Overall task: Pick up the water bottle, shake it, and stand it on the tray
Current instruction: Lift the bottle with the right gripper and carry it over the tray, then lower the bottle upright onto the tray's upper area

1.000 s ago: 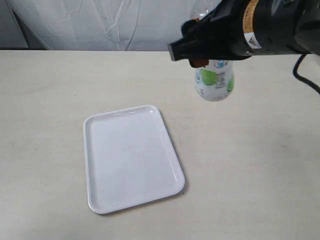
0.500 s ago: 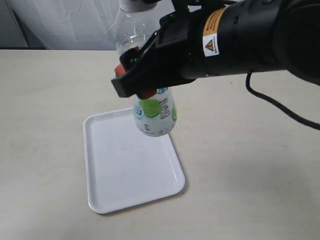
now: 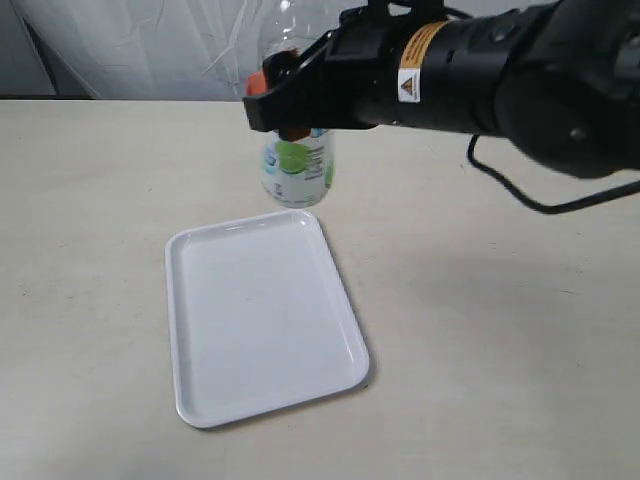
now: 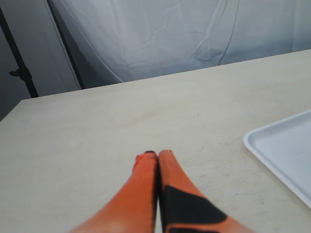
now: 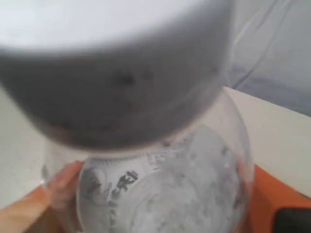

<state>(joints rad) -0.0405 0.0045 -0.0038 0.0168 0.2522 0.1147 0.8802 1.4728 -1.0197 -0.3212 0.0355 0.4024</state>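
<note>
The water bottle (image 3: 296, 165) hangs upright in the air beyond the far edge of the tray (image 3: 262, 315), its lime label showing below my right gripper (image 3: 285, 100), which is shut on its middle. In the right wrist view the white cap (image 5: 116, 68) fills the frame, with the clear bottle (image 5: 165, 189) held between the orange fingers (image 5: 265, 204). The white tray lies flat on the table with nothing on it; its corner (image 4: 286, 150) shows in the left wrist view. My left gripper (image 4: 157, 154) is shut with nothing in it, above bare table, out of the exterior view.
The beige table (image 3: 500, 330) stretches around the tray. A white curtain (image 3: 180, 45) hangs behind the far edge. My black right arm (image 3: 480, 70) and its cable (image 3: 560, 205) span the upper right.
My right gripper carried the bottle leftward across the view, dipped it over the tray's far part, then drew it back to just beyond the tray's far edge. The tray has not moved.
</note>
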